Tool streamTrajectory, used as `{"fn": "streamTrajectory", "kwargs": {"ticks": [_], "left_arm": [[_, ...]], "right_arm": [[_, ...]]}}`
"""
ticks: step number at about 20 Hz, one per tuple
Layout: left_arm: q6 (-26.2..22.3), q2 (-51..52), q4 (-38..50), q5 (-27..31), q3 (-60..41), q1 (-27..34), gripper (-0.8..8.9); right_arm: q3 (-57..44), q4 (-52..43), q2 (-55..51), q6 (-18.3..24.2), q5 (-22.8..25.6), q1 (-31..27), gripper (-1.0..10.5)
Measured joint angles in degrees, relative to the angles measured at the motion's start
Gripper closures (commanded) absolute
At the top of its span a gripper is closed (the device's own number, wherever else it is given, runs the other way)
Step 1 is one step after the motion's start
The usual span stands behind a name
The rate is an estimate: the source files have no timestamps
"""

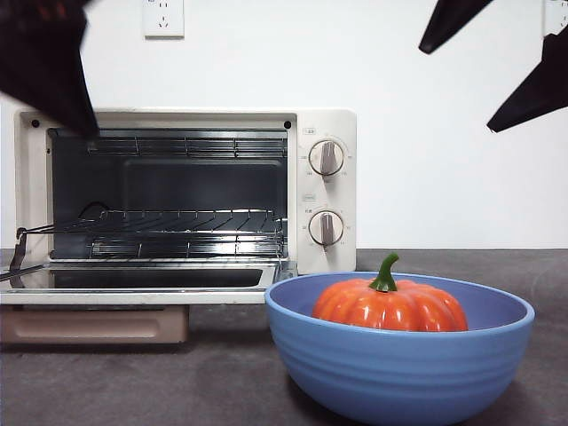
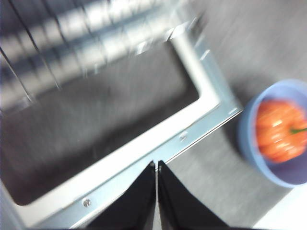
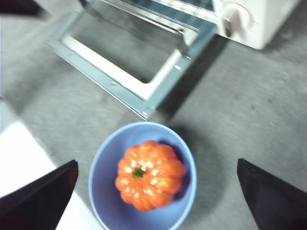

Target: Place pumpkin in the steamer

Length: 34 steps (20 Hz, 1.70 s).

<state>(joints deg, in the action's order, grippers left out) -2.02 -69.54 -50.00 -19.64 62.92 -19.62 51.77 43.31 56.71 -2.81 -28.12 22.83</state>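
Observation:
The orange pumpkin [image 1: 390,306] with its green stem lies in a blue ribbed bowl [image 1: 399,373] at the front right. The cream steamer [image 1: 324,124] stands behind it on the left, door [image 1: 142,288] folded down, wire rack [image 1: 177,222] inside. My right gripper [image 3: 156,163] is open wide and hangs high above the pumpkin [image 3: 149,175] and the bowl [image 3: 103,191]; its jaws show at the front view's top right [image 1: 457,87]. My left gripper [image 2: 157,165] is shut and empty above the open door [image 2: 144,143]; it is the dark shape at the front view's top left [image 1: 53,62].
The steamer's two knobs [image 1: 326,158] face front on its right side. The open door juts out towards the table's front, close to the bowl's left rim. A wall socket [image 1: 163,18] is on the white wall behind. The left wrist view also shows the bowl [image 2: 249,143].

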Motion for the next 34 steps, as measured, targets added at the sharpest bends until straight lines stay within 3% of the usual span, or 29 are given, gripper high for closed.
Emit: {"fn": "streamTrajectory", "kwargs": {"ticks": [5, 12, 14, 17, 25, 34], "left_arm": [[0.00, 13.75, -0.44, 0.02, 0.00, 1.62, 7.98], [-0.20, 26.82, -8.15, 0.00, 0.00, 1.77, 7.98], [-0.22, 28.30, -9.86, 0.00, 0.00, 1.77, 7.98], [-0.22, 29.42, -10.64, 0.00, -0.02, 1.77, 7.98], [-0.22, 29.44, -10.69, 0.00, -0.04, 1.86, 7.98], [-0.22, 29.44, -10.69, 0.00, -0.04, 1.86, 7.98]], "right_arm": [[0.00, 2.36, 0.07, -0.02, 1.38, 0.00, 4.2], [-4.98, -0.59, 1.09, -2.21, 1.55, 0.57, 4.9], [-6.64, -1.44, 1.09, -3.52, 1.88, 2.05, 5.3], [-9.22, -4.46, 1.14, -5.90, 6.03, 5.11, 5.8], [-12.63, -9.64, 7.19, -10.14, 14.51, 10.34, 6.2], [-12.66, -14.12, 17.38, -10.75, 16.57, 11.34, 8.2]]}}
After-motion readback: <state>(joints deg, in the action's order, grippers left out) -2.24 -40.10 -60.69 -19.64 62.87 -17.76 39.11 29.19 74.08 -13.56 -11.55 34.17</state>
